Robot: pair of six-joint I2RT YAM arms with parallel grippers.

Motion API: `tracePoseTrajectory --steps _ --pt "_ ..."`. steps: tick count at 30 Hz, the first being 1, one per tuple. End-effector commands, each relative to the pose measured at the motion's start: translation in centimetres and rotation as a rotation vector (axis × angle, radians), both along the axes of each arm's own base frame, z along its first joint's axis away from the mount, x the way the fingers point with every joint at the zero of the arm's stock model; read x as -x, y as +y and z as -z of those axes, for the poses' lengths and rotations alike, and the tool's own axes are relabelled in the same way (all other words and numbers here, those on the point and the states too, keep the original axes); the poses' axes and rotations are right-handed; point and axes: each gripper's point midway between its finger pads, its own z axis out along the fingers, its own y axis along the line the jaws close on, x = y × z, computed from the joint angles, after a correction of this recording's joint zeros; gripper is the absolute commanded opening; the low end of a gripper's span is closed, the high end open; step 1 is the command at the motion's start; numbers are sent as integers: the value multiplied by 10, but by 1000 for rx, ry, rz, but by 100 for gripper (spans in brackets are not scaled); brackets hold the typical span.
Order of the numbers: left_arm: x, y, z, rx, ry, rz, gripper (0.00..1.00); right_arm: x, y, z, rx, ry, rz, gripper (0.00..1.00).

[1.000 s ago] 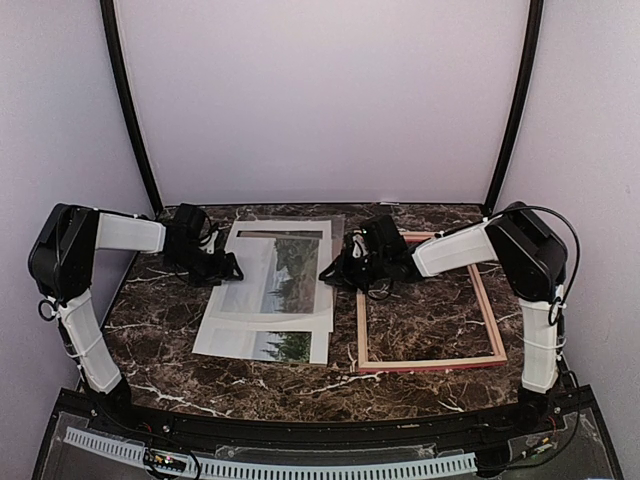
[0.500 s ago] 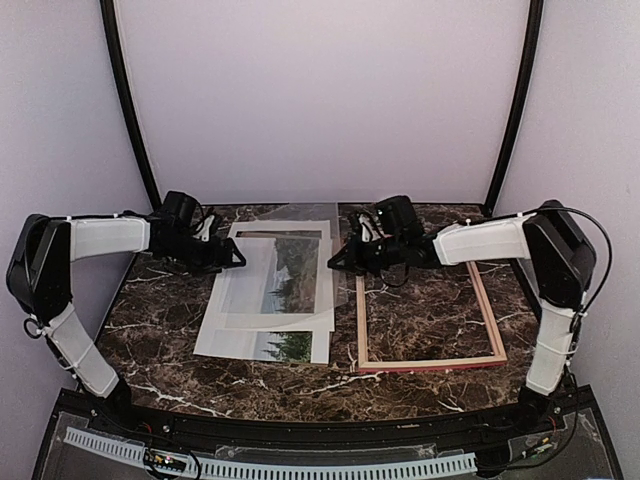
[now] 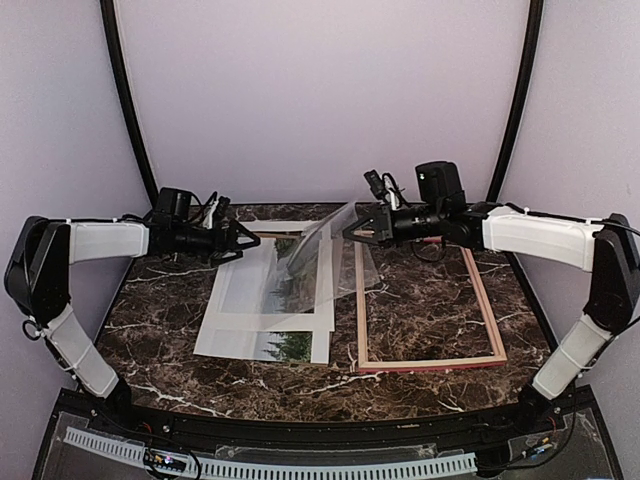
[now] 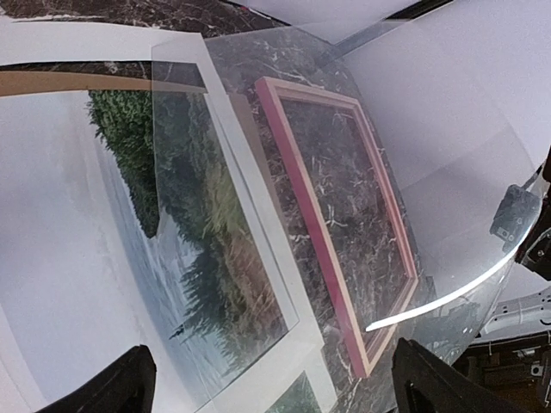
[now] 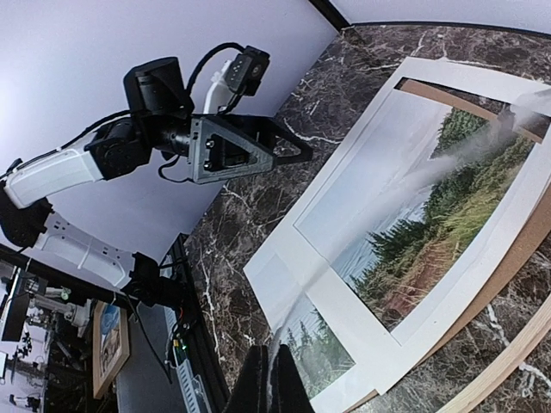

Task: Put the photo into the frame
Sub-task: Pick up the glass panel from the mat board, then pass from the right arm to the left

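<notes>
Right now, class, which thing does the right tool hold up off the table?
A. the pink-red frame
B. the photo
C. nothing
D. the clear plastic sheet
D: the right tool is shut on the edge of the clear plastic sheet, which curves up off the table, while the frame and the photo lie flat.

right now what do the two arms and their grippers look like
The left arm and right arm have white tubular shells between black joint housings. The left gripper and right gripper are black with triangular fingers, and black cables loop over each wrist.
</notes>
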Motion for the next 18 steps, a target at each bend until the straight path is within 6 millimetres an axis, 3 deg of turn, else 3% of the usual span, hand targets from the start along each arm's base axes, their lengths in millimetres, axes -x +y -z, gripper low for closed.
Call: tracePoseTrajectory --steps 1,12,18 --pt "-1 -11 -19 129 -44 48 99 20 -4 -49 -87 -99 -98 0" --pt "0 -22 -28 257 -25 77 99 47 -8 -115 -177 -189 -202 0" --pt "5 -30 -23 299 27 105 99 55 -11 -123 -203 -209 -213 0"
